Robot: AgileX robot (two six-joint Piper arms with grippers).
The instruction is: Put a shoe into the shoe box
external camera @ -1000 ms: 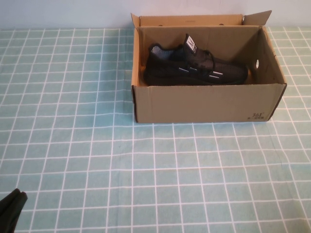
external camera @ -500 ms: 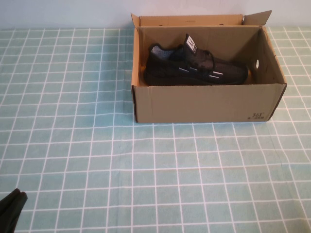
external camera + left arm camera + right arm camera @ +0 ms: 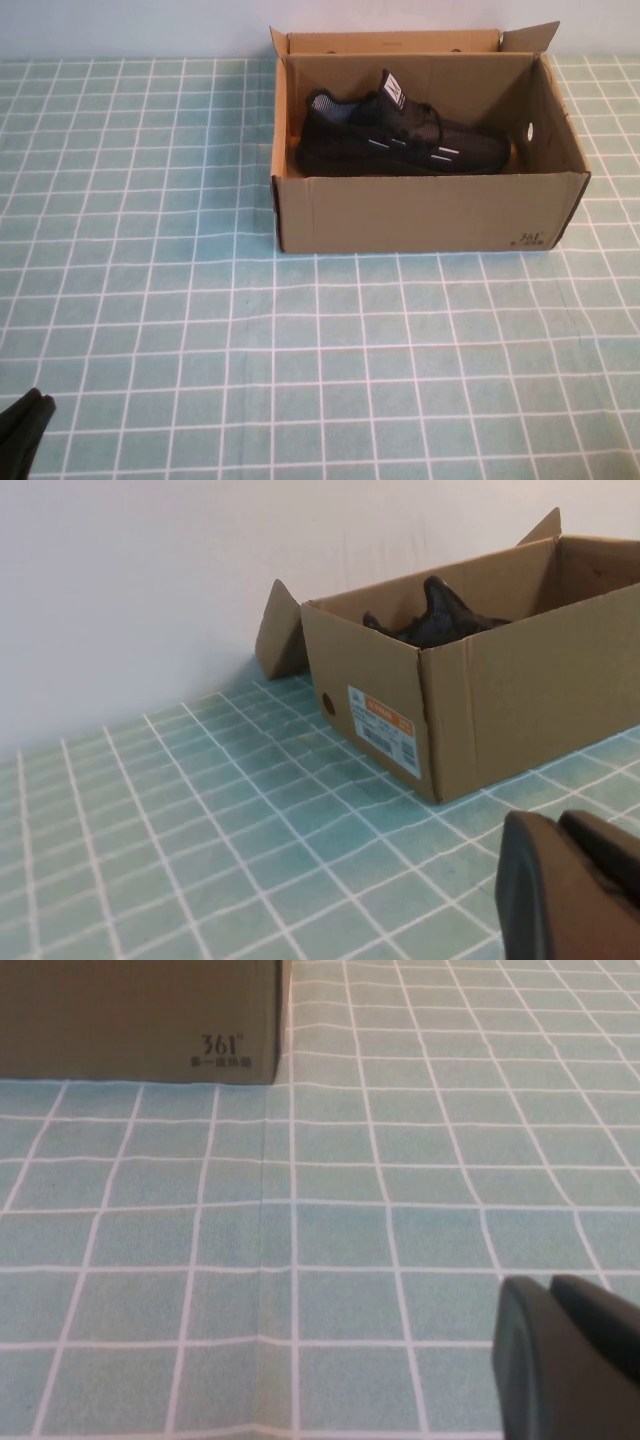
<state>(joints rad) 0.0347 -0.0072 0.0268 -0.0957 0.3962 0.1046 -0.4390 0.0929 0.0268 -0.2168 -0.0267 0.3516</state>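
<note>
The black knit sneaker lies inside the open brown shoe box at the back of the table, toe toward the end with the round hole. In the left wrist view the shoe's top shows above the box wall. My left gripper is shut and empty at the table's front left corner, far from the box; it also shows in the left wrist view. My right gripper is shut and empty over the cloth in front of the box corner. It is outside the high view.
The table is covered by a green cloth with a white grid. A pale wall stands behind the box. The box flaps stand up at the back.
</note>
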